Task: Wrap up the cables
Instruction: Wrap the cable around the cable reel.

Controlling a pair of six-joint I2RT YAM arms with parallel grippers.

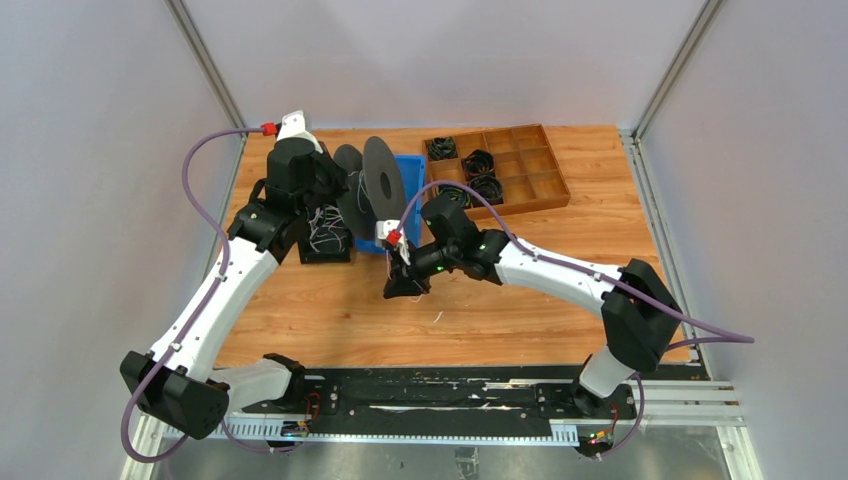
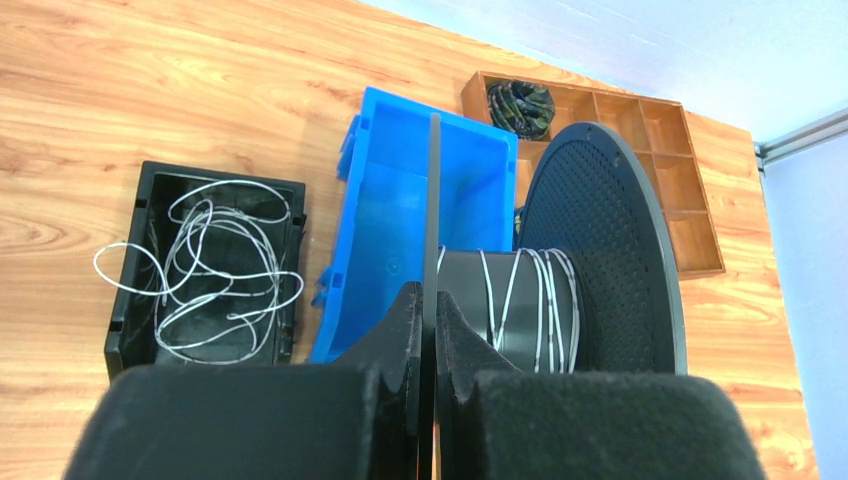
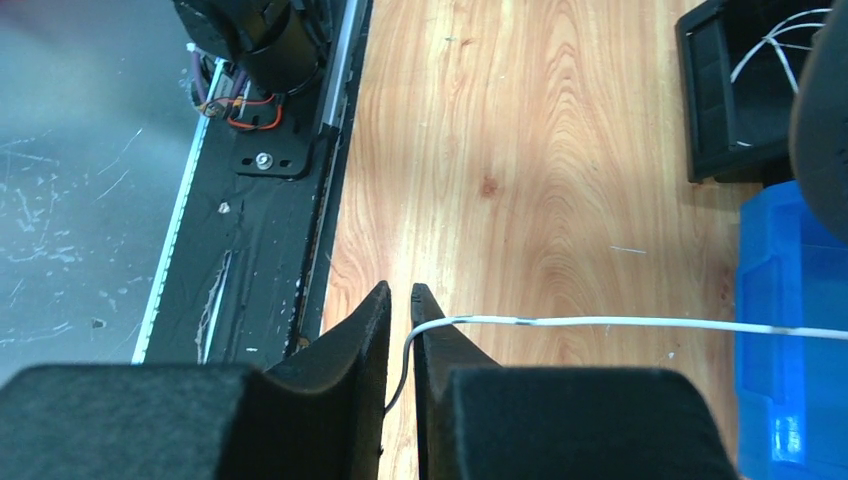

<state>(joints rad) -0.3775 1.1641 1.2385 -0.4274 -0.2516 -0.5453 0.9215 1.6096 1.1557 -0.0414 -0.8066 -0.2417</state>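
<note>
On the table (image 1: 330, 310), the box (image 1: 325, 245) containing loose cables (image 2: 195, 222) sits left of the spool (image 1: 378, 180). The bin (image 1: 410, 175) sits just right of the spool, and the divided tray (image 1: 520, 165) lies farther right and behind.

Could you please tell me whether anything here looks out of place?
Yes: the cables in the black box are a loose tangle, and one loop spills over its wall onto the table.

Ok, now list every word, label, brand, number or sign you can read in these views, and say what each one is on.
None: no view shows any text that can be read.
The spool, blue bin, black tray and wooden organizer show no lettering or labels.
</note>
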